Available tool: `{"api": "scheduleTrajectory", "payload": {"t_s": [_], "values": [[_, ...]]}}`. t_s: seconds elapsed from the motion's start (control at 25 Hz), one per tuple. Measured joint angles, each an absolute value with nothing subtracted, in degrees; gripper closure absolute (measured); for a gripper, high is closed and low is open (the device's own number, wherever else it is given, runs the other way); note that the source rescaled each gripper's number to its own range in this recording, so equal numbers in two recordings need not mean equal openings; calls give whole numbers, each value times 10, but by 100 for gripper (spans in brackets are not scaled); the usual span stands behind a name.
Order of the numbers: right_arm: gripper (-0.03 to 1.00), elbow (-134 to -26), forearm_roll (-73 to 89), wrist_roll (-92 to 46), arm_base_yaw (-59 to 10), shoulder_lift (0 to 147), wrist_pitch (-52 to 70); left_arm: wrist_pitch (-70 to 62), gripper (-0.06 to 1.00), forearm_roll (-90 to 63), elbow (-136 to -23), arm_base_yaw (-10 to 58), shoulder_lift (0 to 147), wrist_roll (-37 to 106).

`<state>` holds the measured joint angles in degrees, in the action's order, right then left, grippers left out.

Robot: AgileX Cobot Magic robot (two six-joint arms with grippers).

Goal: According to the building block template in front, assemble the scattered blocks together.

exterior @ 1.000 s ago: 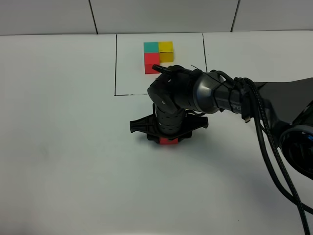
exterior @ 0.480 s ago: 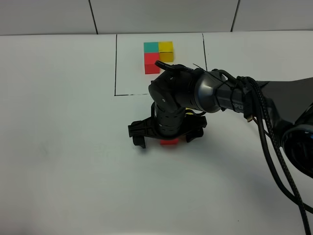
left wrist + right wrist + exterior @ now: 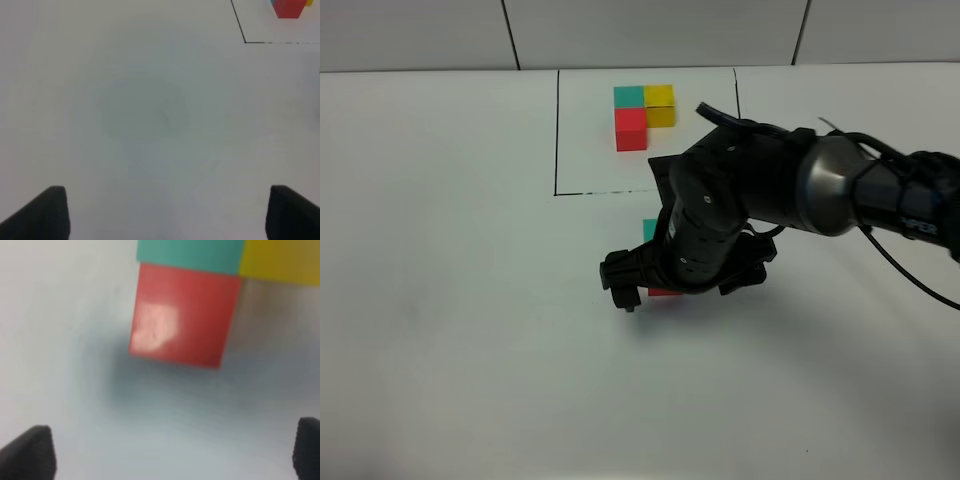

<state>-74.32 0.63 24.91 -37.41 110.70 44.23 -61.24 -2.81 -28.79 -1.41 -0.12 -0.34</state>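
On the white bench (image 3: pixel 450 300), the building block template (image 3: pixel 644 113) sits at the far side inside a thin black drawn rectangle (image 3: pixel 557 130): a teal cube and a yellow cube side by side, with a red cube just in front of the teal one. Nearer, outside the frame, lie the assembled blocks. In the right wrist view the red block (image 3: pixel 184 317) touches the teal block (image 3: pixel 192 254) along one face, and the yellow block (image 3: pixel 280 260) sits beside the teal one, making the same L shape. From the high camera only a sliver of the teal block (image 3: pixel 649 229) and of the red block (image 3: pixel 665 292) shows past the arm.

The right gripper (image 3: pixel 675 280) hangs just above these blocks, its jaws spread wide and released, nothing between them.

The left gripper (image 3: pixel 165 212) is also spread open and empty, over bare bench to the left of the frame; a corner of the drawn rectangle and the template's red cube show at the edge of its view.
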Motion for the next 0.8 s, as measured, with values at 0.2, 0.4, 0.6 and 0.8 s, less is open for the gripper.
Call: {"api": "scheduleTrajectory", "payload": {"t_s": [0.2,0.4,0.6,0.8], "values": [[7,-667,18,169,-317,1020,425,-612,20,-28,-288,-14,-1,-3],[12,-616,17,111,-182,963,418,-612,20,-28,-288,-14,-1,-3],[16,-574,10,32,-75,858,417,-612,20,-28,-288,-14,-1,-3],[16,-530,0,6,-31,707,423,-612,20,-28,-288,-14,-1,-3]]}}
